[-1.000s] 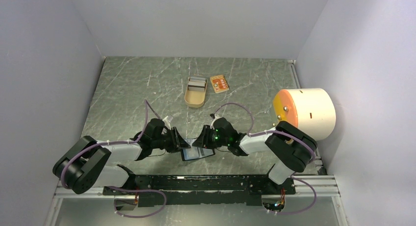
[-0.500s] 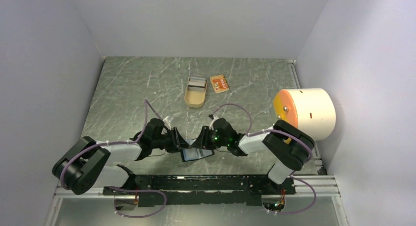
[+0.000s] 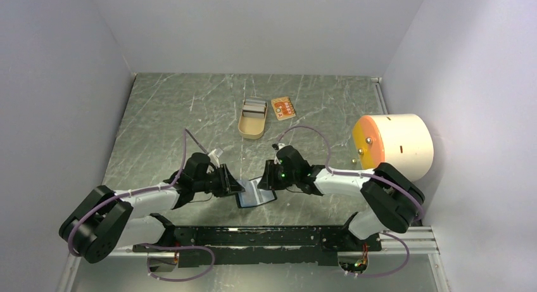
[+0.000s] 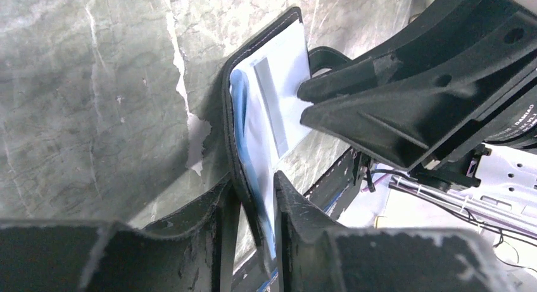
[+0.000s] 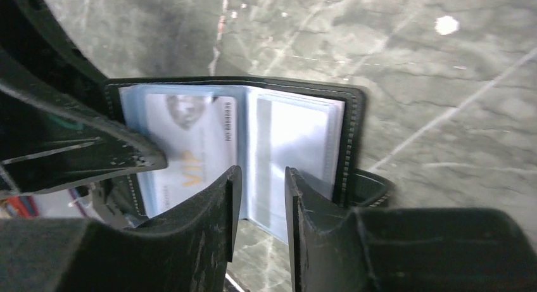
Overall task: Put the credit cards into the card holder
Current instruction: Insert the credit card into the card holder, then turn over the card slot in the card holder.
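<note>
1. The left gripper [image 4: 253,181] has its jaws drawn narrow, pinching the left cover of the card holder [image 4: 269,108] with black edge and blue lining between the fingers.
2. The right gripper [image 5: 261,175] has its jaws also narrow, slightly apart over the right side of the open card holder.
3. The card holder lies open near the near edge of the table [image 3: 164,114], between the two grippers, which meet it from left and right.
4. The pale card [image 5: 190,146] sits inside a clear sleeve on one side of the holder, and part of its printed face shows.
5. The tan-orange card [image 3: 283,107] lies flat on the far half of the table, just right of the tin [image 3: 252,121], which is oblong and open.
6. The table is dark grey-green, marbled with pale veins.
7. A cream cylinder [image 3: 399,146] with an orange end face stands at the right edge.
8. Plain pale walls [image 3: 253,26] enclose the left, far and right sides.
</note>
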Robot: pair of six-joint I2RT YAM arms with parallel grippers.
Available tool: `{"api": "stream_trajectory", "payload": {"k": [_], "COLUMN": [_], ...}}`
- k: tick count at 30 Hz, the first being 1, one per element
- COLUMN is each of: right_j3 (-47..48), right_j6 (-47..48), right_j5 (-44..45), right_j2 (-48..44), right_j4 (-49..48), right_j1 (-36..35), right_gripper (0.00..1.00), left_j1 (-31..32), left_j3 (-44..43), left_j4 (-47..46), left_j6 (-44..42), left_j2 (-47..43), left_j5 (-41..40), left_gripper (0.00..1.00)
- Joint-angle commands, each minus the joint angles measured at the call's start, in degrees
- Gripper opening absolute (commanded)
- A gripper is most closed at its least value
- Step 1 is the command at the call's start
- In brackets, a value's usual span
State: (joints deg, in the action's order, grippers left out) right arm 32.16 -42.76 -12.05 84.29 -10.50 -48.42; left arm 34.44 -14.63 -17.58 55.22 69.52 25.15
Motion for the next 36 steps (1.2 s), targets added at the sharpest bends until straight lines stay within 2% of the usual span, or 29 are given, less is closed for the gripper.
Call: {"api": "stream_trajectory", "payload": {"k": [1,7,12,14,16,21,36], "right_j3": [3.37,3.84,2.67,1.99,0.82,-2.34,-6.13], "right_j6": [4.92,6.08,5.88,5.35,4.5,1.95,0.81], "right_j5": [2.91,6.12,6.33,5.86,5.33,2.8,2.92], "right_j2": [0.16,0.7,1.15,1.33,1.4,0.9,-0.79], "right_j4": [7.94,10.41,9.36,8.23,6.73,2.19,-0.22], "right_j1": [0.95,1.02,1.01,1.05,1.05,0.92,0.78], "right_gripper": [0.35,0.35,0.35,0.35,0.35,0.34,0.34], "left_j1": [-0.18,-0.23,-0.1,-0.09,-0.18,-0.11,-0.13], "left_j3": [-2.31,-3.42,-1.47,-1.42,-2.06,-2.85,-4.23], "left_j4": [1.77,3.98,2.52,3.11,4.26,3.46,0.88], "left_j6": [-0.85,-1.54,0.08,-0.41,-1.14,-1.66,-2.16], "left_j2": [-1.51,-3.51,-6.04,-6.56,-6.32,-3.77,1.41], "left_j5": [-0.85,-0.99,-1.02,-1.35,-1.83,-1.24,-0.57], "left_gripper": [0.34,0.34,0.28,0.2,0.17,0.2,0.2]}}
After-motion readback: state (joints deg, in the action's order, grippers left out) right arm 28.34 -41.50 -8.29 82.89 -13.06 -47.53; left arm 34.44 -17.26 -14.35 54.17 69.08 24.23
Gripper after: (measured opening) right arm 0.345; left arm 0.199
